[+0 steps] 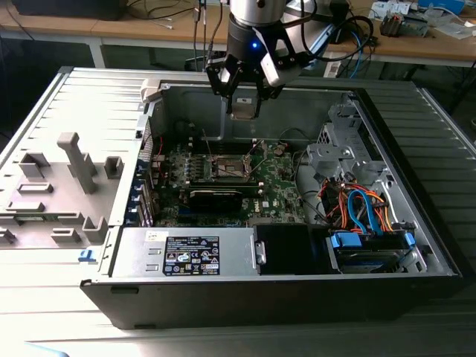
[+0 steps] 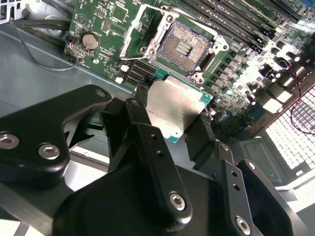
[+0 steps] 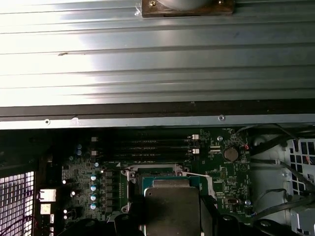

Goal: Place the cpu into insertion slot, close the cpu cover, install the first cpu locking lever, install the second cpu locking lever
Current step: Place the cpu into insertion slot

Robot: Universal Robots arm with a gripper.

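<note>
Open grey sheet-metal computer case (image 1: 186,111) lies flat and spans the middle of the exterior view. The green circuit board (image 1: 286,190) sits on its floor, centre of frame.

The black two-finger gripper (image 1: 244,111) hangs at upper centre of the exterior view, above the board and well clear of it. In the second wrist view the gripper (image 2: 174,115) is clamped on the thin square cpu with the silvery-grey metal top (image 2: 172,105), one finger on each opposite edge. The first wrist view shows the same cpu (image 3: 171,206) held flat, with green edging around its lid.

A bank of black memory slots lies on the board just below centre in the exterior view.

The thin silver square cpu cover (image 2: 130,32) appears swung up beside the socket; its angle is hard to judge.

The dark square insertion slot with its thin metal rim (image 2: 182,48) is uncovered, its contact field exposed. The cpu hovers near it, not touching and not seated.

A round silver coin battery (image 2: 90,41) sits on the board near the slot.
</note>
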